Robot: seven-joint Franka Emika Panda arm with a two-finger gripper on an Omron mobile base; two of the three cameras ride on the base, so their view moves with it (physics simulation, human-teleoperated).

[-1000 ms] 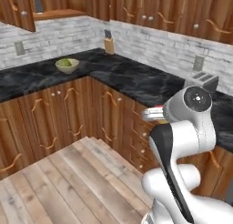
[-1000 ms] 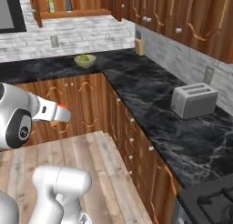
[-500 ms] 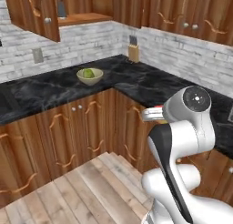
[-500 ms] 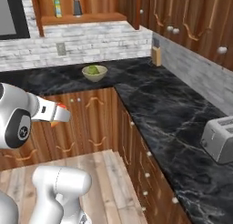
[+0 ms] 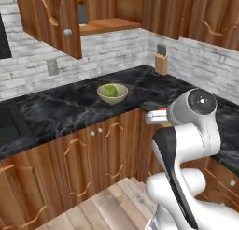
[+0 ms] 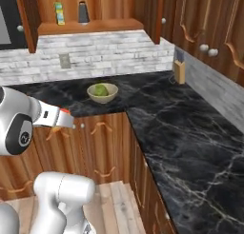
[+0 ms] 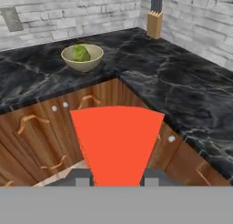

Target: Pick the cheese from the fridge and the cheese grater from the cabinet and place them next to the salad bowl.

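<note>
Gripper [image 7: 116, 182] clamped on the cheese [image 7: 117, 143]: red rind face fanning wide up from between the two dark fingertips [image 7: 82, 180] in the hand view, a sliver of orange showing at the hand's end in the left base view [image 5: 158, 116] and the right base view [image 6: 58, 128]. Held out in free air over the wooden floor [image 5: 109, 208], in front of the lower cupboard doors [image 5: 84, 166], short of the counter's front edge and near its level. Ahead, black marble counter [image 7: 177, 84] wrapping an inside corner, bare along both runs. Salad bowl [image 7: 82, 57] with green lettuce set back from the front edge, well apart from the cheese, open stone on either side of it. Knife block [image 7: 154, 22] far back in the corner against the brick wall, well away from the bowl. Above, cabinet [image 6: 90, 26] standing open, door [image 5: 51, 18] swung out over the counter's left stretch. Cheese grater [image 6: 83, 12] upright on the wooden shelf, near a small green-and-yellow box [image 6: 59, 13].
</note>
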